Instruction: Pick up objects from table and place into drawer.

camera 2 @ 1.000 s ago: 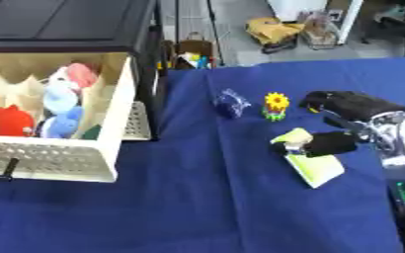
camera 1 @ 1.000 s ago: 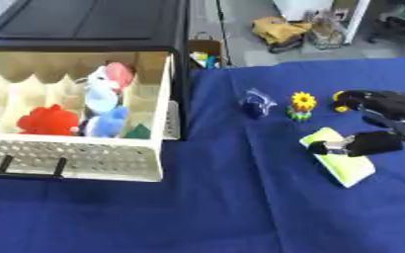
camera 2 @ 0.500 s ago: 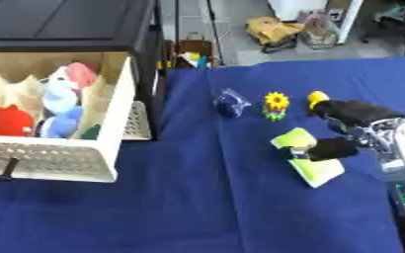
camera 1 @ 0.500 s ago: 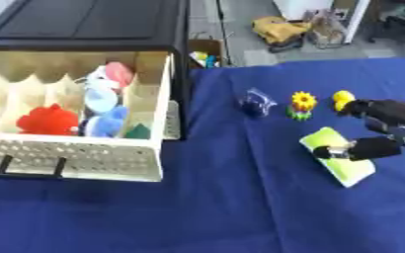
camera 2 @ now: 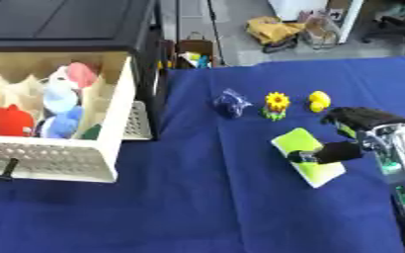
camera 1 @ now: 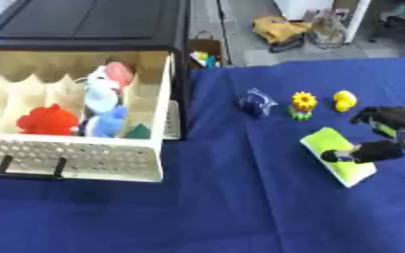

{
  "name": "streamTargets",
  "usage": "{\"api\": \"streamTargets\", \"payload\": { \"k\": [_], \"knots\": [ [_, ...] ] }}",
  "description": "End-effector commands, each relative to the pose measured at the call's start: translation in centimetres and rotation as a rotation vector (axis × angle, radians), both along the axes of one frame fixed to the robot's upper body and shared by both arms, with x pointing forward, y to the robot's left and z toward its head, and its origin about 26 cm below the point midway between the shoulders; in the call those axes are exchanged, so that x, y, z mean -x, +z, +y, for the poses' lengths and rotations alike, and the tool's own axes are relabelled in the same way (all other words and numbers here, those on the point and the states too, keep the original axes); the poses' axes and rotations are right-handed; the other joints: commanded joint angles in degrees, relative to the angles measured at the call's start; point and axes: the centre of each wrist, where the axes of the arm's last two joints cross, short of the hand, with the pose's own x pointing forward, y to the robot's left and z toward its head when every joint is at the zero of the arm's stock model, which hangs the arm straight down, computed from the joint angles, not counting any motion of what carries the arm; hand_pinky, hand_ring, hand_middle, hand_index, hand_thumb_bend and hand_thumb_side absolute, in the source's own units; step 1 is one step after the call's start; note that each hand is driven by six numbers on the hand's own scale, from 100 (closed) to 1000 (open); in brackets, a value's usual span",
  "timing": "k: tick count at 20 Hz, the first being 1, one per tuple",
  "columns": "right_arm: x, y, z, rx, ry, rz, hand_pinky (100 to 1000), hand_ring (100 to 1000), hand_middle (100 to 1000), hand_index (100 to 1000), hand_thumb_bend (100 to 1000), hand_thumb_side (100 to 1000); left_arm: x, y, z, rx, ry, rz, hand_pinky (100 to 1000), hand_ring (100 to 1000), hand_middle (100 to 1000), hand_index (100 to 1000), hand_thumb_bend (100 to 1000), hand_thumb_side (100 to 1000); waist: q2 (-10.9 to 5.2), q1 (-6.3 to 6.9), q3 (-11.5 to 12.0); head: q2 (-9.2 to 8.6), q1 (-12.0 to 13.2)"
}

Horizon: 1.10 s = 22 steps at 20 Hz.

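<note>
A blue cloth covered the counter. The right hand, fingers curled and holding nothing, thumb resting on the flat green sponge, likely light and soft, best pinched across its edges.

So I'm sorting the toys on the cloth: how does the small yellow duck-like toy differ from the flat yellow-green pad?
The small yellow duck-like toy is rounded and lies untouched; the flat yellow-green pad is larger, rectangular, with the right hand resting a digit on it. Both lie on the blue cloth, outside the drawer.

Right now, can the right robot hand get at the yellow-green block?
Probably yes: the right robot hand is already at the yellow-green block, thumb lying on top, with nothing between them; the sunflower toy stands clear.
</note>
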Motion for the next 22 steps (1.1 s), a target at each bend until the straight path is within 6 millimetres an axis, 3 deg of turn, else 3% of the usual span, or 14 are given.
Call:
{"api": "streamTargets", "payload": {
  "k": [1, 19, 20, 22],
  "knots": [
    [-0.1, 0.2, -0.4, 0.003, -0.020, -0.006, 804, 961, 958, 949, 804, 936, 0.1, 0.9, 0.2, -0.024, 0.004, -0.027, 642, 678, 789, 867, 276, 1000, -0.71, -0.04, 0.01, -0.81, 0.02],
    [-1.0, -2.3, -1.0, -0.023, -0.114, 0.060, 792, 947, 937, 955, 790, 952, 0.0, 0.9, 0.1, -0.025, 0.003, -0.024, 642, 679, 788, 867, 271, 1000, -0.43, -0.06, 0.12, -1.14, 0.04],
    [-1.0, -2.3, -1.0, -0.025, -0.112, 0.059, 781, 936, 912, 909, 696, 903, 0.0, 0.9, 0.1, -0.025, 0.003, -0.024, 642, 680, 788, 867, 271, 1000, -0.36, 0.03, 0.16, -1.15, 0.03],
    [-0.9, -2.2, -0.7, -0.028, -0.105, 0.053, 775, 927, 873, 886, 638, 883, 0.0, 0.8, 0.0, -0.026, 0.001, -0.023, 642, 681, 788, 867, 272, 1000, -0.30, 0.13, 0.17, -1.14, -0.02]
  ]
}}
